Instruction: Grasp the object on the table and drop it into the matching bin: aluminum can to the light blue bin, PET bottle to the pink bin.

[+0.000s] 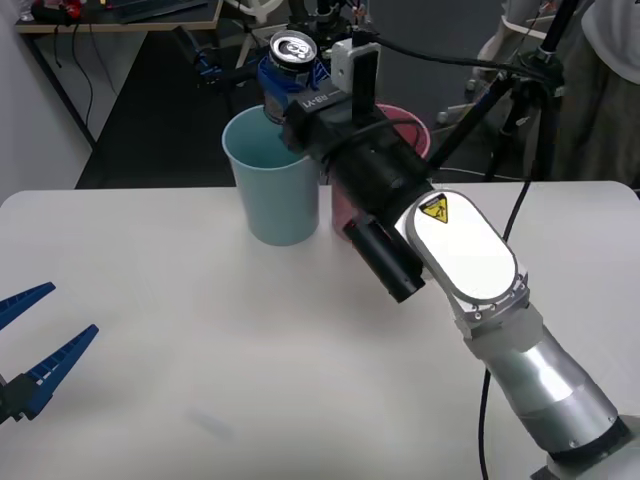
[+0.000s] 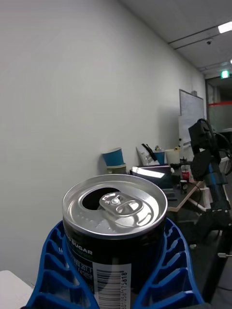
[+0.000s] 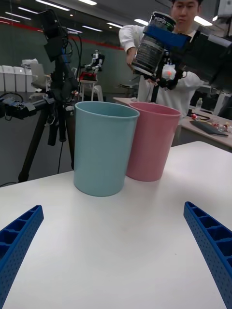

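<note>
Aluminum can (image 1: 293, 62) pinched in right hand (image 1: 300, 95), held above the light blue bin (image 1: 273, 180), beside the pink bin (image 1: 415, 132). Left hand (image 1: 30, 345) spread, well above the white surface (image 1: 200, 350).

Can (image 1: 292, 60) silver-topped; bins pale blue (image 1: 272, 185), pink (image 3: 152, 141).

The silver-topped can (image 1: 293, 52), opened, hangs above the pale blue bin (image 1: 272, 180). Touching that bin stands the pink bin (image 3: 151, 140), both upright on the white tabletop (image 1: 200, 340).
</note>
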Available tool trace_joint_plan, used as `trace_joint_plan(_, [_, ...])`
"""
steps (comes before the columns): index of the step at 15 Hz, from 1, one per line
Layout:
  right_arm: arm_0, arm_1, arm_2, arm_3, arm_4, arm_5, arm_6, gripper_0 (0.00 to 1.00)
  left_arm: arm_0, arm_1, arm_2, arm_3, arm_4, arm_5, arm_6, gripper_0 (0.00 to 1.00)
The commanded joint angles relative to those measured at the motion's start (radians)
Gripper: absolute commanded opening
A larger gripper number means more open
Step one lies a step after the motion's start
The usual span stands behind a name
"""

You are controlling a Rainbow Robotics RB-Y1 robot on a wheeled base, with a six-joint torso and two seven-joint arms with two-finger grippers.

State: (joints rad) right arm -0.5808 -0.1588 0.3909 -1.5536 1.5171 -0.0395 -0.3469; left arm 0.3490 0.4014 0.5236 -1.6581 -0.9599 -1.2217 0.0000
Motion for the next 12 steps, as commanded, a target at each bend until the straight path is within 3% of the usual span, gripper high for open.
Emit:
trace_joint_plan(1, [-0.096,0.038,0.005,0.132,0.011,0.041,-0.001,0.0,0.0,0.0,0.0,0.0,0.0,0.0,0.0,1.0])
trace_joint_plan(8, [-0.271,0.088,0.005,0.42,0.071,0.13,0.005,0.0,0.0,0.0,0.0,0.0,0.0,0.0,0.0,1.0])
trace_joint_plan(12, [-0.326,0.107,0.005,0.517,0.072,0.148,0.006,0.0,0.0,0.0,0.0,0.0,0.0,0.0,0.0,1.0])
